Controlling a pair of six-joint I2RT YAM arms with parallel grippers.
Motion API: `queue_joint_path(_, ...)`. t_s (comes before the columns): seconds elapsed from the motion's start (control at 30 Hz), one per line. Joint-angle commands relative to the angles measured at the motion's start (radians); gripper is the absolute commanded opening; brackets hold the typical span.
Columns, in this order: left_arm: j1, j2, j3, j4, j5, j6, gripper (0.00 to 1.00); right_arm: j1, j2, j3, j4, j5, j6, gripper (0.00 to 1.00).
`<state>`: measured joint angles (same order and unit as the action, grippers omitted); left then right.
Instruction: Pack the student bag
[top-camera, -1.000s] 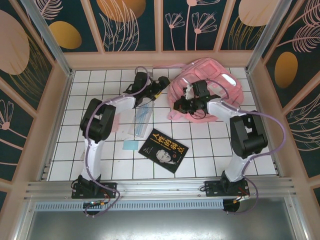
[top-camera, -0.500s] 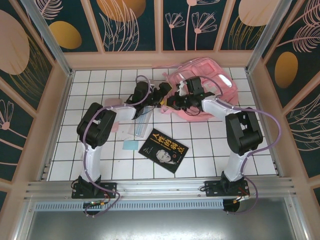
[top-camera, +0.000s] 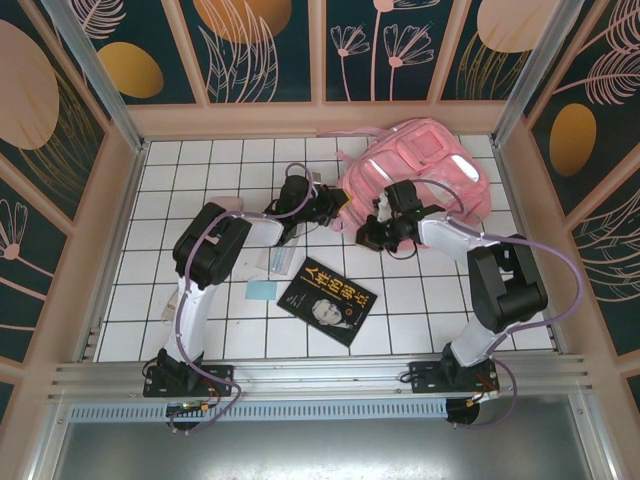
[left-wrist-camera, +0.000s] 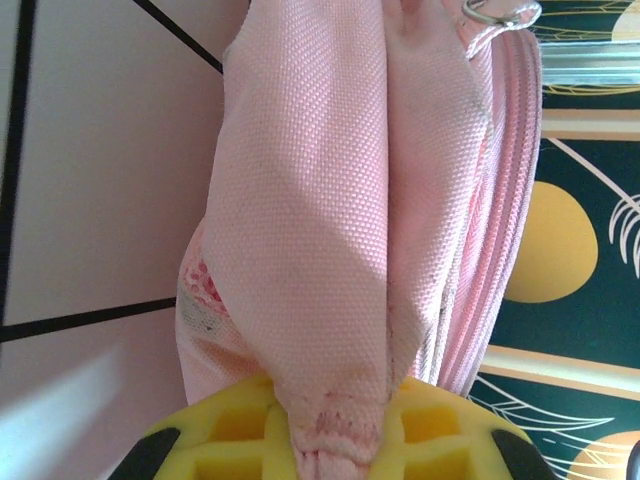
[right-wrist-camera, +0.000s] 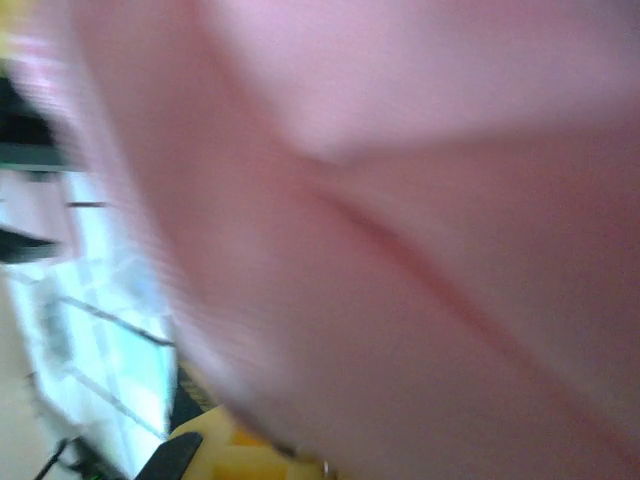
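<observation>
The left hand (left-wrist-camera: 335, 440) has closed on the student bag (left-wrist-camera: 320, 200).

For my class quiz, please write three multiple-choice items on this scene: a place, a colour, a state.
1. Where does the black book lie? A on the tiles, apart from the student bag; B inside the bag; C on top of the bag.
2. What colour is the student bag? A blue; B pink; C green.
3. How is the left gripper? A open above the book; B shut on bag fabric; C open and empty.
Answers: A, it lies flat on bare tiles; B, its fabric is pink; B, pink fabric is pinched between its yellow pads.
</observation>
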<state>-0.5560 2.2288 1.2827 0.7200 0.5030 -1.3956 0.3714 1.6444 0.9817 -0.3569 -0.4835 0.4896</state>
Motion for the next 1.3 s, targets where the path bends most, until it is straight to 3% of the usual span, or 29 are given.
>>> queue_joint_path(0.0,0.078,-0.092,0.019,0.033,-0.109,0.052,0.00,-0.034,-0.020,-0.018,-0.350,0.273,-0.080,0.00)
queue_joint_path(0.27,0.094,-0.166,-0.052,0.001,-0.104,0.090,0.00,-0.115,0.085,0.168,-0.564,0.840,-0.140,0.00)
queue_joint_path(0.53,0.097,-0.229,-0.107,-0.015,-0.082,0.110,0.00,-0.247,0.195,0.314,-0.463,1.056,-0.269,0.00)
queue_joint_path(0.63,0.102,-0.259,-0.114,-0.056,-0.085,0.141,0.00,-0.255,0.215,0.355,-0.405,0.838,-0.347,0.00)
queue_joint_path(0.8,0.116,-0.264,-0.090,-0.101,-0.109,0.180,0.00,-0.183,0.170,0.333,-0.356,0.171,-0.441,0.00)
queue_joint_path(0.87,0.124,-0.251,-0.059,-0.133,-0.122,0.209,0.00,-0.153,0.160,0.306,-0.376,0.038,-0.457,0.00)
queue_joint_path(1.03,0.167,-0.208,0.003,-0.165,-0.114,0.247,0.00,-0.112,0.154,0.201,-0.421,0.041,-0.446,0.00)
queue_joint_path(1.27,0.192,-0.228,0.050,-0.270,-0.102,0.347,0.00,-0.164,0.248,0.162,-0.464,0.448,-0.348,0.00)
